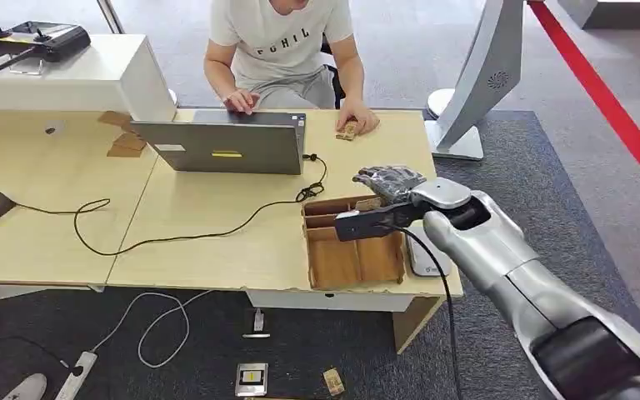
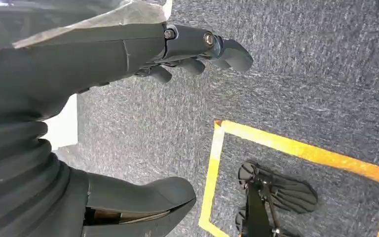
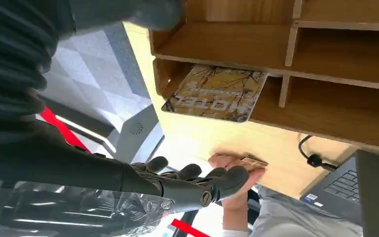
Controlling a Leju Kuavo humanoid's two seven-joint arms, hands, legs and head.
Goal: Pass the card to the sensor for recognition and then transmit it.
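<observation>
Right hand hovers over the wooden organizer at the table's near right corner, fingers spread, holding nothing. The card, printed "HOTEL", leans on the organizer's far rim. Farther, a person's hand covers another card beside the laptop. Left hand hangs loosely open over grey carpet.

My wrist camera showed a card in the wooden organizer printed "HOTEL", seen upside down. The person's white shirt bore letters I couldn't read for certain.
</observation>
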